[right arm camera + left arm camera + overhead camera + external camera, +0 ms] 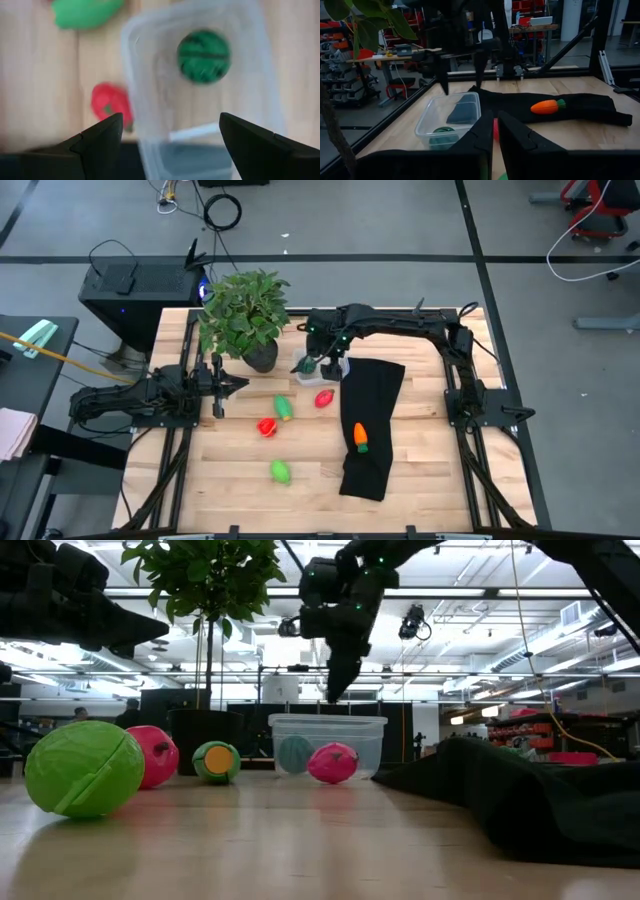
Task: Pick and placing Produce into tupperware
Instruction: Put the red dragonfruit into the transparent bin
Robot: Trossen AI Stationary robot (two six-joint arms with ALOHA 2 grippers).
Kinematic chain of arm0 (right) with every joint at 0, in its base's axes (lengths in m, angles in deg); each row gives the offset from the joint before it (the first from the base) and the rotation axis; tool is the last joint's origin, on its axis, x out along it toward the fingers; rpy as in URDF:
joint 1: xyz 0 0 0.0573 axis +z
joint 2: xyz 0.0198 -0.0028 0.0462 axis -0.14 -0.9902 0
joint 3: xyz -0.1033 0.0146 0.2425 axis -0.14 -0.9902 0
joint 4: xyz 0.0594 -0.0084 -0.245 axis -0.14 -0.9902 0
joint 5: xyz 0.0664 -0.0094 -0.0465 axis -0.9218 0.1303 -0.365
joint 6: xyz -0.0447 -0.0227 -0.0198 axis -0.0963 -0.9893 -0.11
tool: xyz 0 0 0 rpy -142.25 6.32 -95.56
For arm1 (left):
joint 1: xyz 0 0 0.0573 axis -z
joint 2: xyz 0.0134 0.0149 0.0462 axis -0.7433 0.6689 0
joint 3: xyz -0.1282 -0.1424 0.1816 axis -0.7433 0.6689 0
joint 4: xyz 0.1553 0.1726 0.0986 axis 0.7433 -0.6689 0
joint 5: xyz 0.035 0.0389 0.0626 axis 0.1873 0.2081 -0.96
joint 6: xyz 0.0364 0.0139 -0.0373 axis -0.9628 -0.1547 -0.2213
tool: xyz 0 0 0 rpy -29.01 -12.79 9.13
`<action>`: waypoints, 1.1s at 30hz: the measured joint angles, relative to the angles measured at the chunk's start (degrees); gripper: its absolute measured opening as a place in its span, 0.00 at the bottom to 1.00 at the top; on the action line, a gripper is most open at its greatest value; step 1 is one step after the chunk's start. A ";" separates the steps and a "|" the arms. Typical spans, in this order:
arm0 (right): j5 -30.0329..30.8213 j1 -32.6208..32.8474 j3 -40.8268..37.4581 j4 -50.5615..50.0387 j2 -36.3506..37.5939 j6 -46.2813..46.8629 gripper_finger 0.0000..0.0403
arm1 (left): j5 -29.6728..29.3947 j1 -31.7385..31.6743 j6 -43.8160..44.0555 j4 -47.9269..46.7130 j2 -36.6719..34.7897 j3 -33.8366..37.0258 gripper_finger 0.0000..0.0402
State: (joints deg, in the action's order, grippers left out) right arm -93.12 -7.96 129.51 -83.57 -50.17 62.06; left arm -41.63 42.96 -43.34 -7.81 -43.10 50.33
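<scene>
The clear tupperware stands on the table right of the plant, with a dark green round piece lying inside it. My right gripper hangs open above the tub, pointing steeply down, with nothing between its fingers. Just outside the tub lies a red piece. A green piece, another red one and a light green one lie on the wood nearer the front. The orange carrot rests on a black cloth. My left gripper waits shut at the table's left.
A leafy potted plant stands at the far left, close beside the tub. The black cloth runs from the tub toward the near edge on the right half. Bare wood shows at the near left and along the right side.
</scene>
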 joint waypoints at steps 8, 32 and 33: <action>0.04 2.85 0.00 -5.64 4.58 3.29 0.83 | 0.00 0.00 0.02 -0.31 0.00 0.00 0.09; 4.89 19.52 -6.54 -5.58 13.27 16.28 0.83 | 0.02 -0.02 0.24 -0.31 0.00 0.00 0.08; 5.46 19.76 -8.05 -5.45 13.27 16.83 0.83 | 0.02 0.00 0.24 -0.31 0.00 0.00 0.08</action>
State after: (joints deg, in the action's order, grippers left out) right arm -87.66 11.80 121.46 -89.02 -36.90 78.89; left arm -41.61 42.95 -43.10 -8.12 -43.10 50.33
